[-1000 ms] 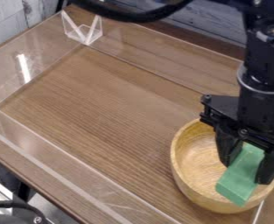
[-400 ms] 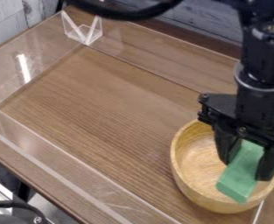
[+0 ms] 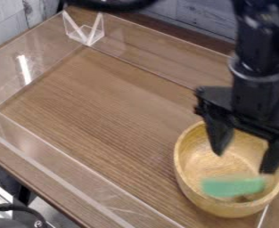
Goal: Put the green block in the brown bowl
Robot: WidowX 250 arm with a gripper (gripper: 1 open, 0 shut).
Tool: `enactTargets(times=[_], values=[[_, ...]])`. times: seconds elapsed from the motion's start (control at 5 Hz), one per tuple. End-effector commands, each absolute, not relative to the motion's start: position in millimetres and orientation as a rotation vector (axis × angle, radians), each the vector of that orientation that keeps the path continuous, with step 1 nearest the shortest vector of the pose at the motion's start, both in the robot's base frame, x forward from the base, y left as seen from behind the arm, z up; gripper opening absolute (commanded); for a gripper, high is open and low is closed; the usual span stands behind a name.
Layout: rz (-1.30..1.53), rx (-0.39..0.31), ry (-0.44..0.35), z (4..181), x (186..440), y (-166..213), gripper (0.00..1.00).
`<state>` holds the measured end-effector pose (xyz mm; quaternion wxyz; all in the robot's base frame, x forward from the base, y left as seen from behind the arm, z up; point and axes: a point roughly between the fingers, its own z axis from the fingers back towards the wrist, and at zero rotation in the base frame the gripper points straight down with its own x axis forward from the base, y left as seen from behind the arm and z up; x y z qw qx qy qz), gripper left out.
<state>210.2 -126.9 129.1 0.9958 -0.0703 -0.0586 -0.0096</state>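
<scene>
The flat, bright green rectangular block [image 3: 234, 187] lay on its side inside the round, light-brown wooden bowl [image 3: 192, 175] at the lower right of the frame, resting toward the bowl's near-right wall. The black robot gripper [image 3: 245, 153] hung directly above the bowl, pointing downward, its two fingers [image 3: 219, 142] spread wide apart and clear of the block, holding nothing. The bowl sat on the brown wood-grain tabletop [image 3: 106, 98]. A clear plastic barrier [image 3: 85, 29] stood at the upper left.
</scene>
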Motion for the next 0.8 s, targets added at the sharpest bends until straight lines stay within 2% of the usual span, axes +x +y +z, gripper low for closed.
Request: enactTargets(times=[0.0,0.2,0.6], values=[[0.022,-0.13,-0.179,148.2,232,-82,1.0],[0.038,-0.113,-0.187,148.1,246,-57,1.0],[-0.004,-0.112,-0.183,129.5,248,-71,1.0]])
